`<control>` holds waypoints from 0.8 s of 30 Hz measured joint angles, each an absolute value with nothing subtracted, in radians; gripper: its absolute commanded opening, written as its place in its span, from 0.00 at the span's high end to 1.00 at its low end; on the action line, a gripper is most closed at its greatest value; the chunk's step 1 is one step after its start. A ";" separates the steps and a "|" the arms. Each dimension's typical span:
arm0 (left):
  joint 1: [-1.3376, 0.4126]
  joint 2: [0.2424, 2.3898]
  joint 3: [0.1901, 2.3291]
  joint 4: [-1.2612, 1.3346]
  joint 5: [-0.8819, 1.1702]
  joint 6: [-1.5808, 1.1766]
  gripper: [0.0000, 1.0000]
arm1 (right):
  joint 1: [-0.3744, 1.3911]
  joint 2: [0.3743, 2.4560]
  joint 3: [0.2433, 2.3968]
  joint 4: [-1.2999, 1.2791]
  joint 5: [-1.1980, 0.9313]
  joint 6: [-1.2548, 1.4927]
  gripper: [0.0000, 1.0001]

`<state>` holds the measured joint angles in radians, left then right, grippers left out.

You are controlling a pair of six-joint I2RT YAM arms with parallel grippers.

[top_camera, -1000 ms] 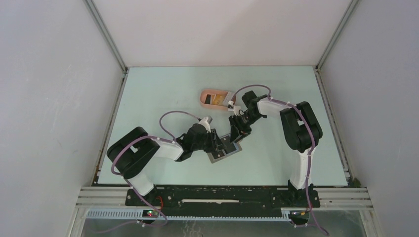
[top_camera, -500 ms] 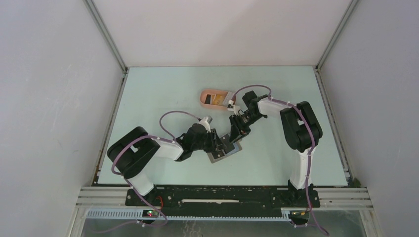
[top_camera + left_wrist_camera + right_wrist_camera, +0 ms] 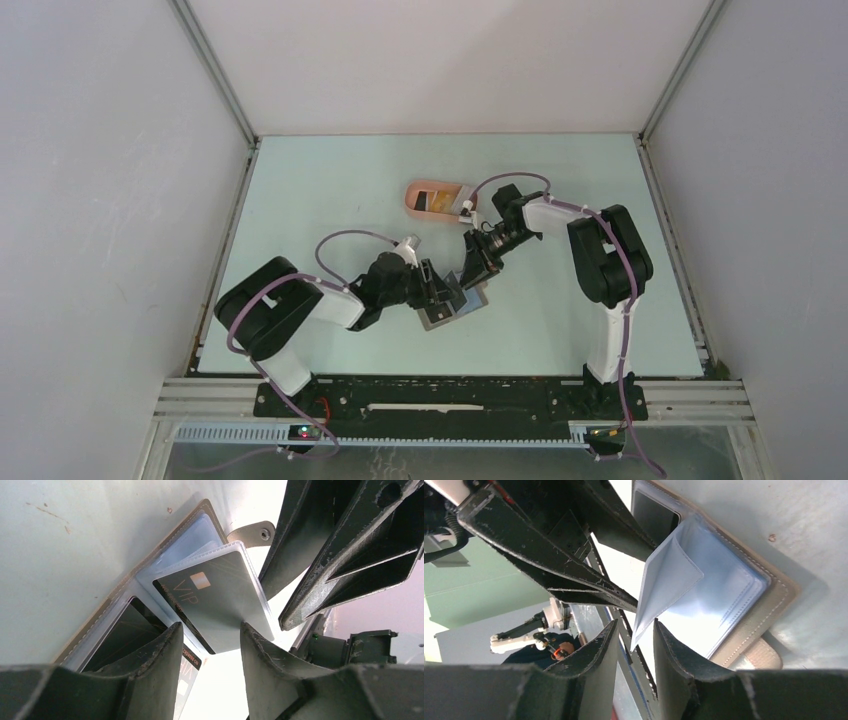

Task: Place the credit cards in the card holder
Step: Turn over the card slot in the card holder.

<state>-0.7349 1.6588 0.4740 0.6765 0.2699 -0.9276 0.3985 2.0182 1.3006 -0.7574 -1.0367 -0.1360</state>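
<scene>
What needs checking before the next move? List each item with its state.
1. Wallet open flat on the table: ok.
2. VIP card seated, not sticking out: not ok, tilted up.
3. Left end effector open: ok.
4. Right end effector gripping the raised sleeve: not yet, still closing.
5. Tray emptied of cards: not ok, some remain.
6. Room between the two end effectors: not ok, crowded over the wallet.
</scene>
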 measured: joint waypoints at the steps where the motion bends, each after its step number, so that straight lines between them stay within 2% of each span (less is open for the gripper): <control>1: -0.730 1.659 0.465 0.692 0.276 -0.936 0.48 | 0.398 2.019 1.301 -0.759 -1.050 -0.136 0.61; 11: -0.710 1.661 0.402 0.826 0.325 -0.987 0.40 | 0.397 2.086 1.301 -0.759 -1.131 -0.122 0.68; 20: -0.693 1.673 0.354 0.950 0.348 -1.039 0.37 | 0.395 2.103 1.301 -0.759 -1.189 -0.114 0.70; 24: -0.682 1.685 0.345 0.999 0.349 -1.060 0.36 | 0.395 2.104 1.301 -0.759 -1.212 -0.113 0.74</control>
<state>-0.6819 1.6848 0.3454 0.9989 0.3489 -1.0595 0.3946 2.1044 1.3010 -0.7589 -1.2121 -0.1127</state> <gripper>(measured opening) 0.628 0.287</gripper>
